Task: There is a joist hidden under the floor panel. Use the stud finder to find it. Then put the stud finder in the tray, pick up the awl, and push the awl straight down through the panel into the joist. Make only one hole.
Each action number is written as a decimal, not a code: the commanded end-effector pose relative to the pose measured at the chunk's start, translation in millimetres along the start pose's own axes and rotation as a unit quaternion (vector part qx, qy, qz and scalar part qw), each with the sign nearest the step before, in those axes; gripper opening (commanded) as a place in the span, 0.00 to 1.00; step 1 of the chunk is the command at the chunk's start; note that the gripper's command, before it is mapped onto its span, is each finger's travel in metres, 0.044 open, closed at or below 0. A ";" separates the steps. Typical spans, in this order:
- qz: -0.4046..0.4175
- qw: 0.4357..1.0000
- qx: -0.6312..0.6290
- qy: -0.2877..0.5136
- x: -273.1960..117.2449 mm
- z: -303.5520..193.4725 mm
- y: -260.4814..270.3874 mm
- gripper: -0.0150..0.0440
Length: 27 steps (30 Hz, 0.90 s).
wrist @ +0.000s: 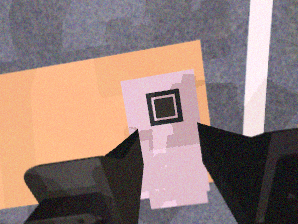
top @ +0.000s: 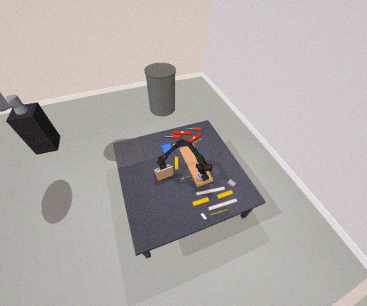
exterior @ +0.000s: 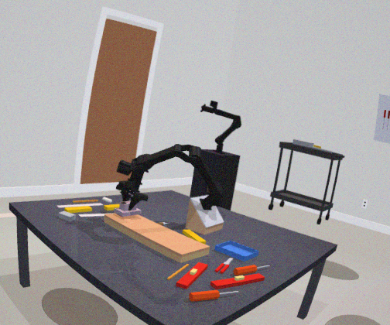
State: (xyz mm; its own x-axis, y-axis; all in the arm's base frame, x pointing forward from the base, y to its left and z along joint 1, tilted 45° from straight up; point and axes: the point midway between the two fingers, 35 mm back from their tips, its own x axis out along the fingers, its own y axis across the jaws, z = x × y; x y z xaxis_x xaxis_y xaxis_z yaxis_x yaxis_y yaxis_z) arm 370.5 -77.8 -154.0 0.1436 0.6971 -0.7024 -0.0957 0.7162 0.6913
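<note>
And here's the gripper (top: 203, 177) (exterior: 130, 204) (wrist: 164, 128) over one end of the floor panel (top: 187, 157) (exterior: 160, 232) (wrist: 60, 125), its jaws part-way apart and firmly shut on the pink stud finder (top: 199, 177) (exterior: 128, 211) (wrist: 137, 95). They have it by the raised grip, which leaves the broad base facing down at the wood, just what a scan wants! Whether that base touches the panel or hovers barely above it, I can't tell.

The square window on top is dark in the wrist view, with nothing lit that I can make out. So the search looks to be at its start, and the likely play is a slow, level sweep along the panel towards its other end, base kept flat so the reading stays honest. Tip it or lift it, and the joist could be missed.

Waiting beside the panel, on the side of the arm's base, lies what looks like the awl (top: 188, 177) (exterior: 164, 223), well placed for the later pick. The blue tray (top: 167, 148) (exterior: 237, 251) sits near the panel's opposite end, handy for parking the finder. No rush for the point, though: only one hole is allowed, so the joist must be pinned down first.
</note>
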 end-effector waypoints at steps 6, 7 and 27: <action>0.002 1.000 0.002 -0.005 11.0 -3.0 -0.5 0.25; 0.002 1.000 0.002 -0.005 12.5 -3.4 -0.5 0.25; 0.004 1.000 0.003 -0.004 17.0 -4.6 44.1 0.25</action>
State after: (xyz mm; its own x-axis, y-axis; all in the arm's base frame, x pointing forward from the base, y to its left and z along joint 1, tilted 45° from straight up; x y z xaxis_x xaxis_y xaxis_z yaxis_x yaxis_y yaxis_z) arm 364.4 -43.4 -144.4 0.1522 0.6968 -0.7009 -0.0854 0.7158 0.6931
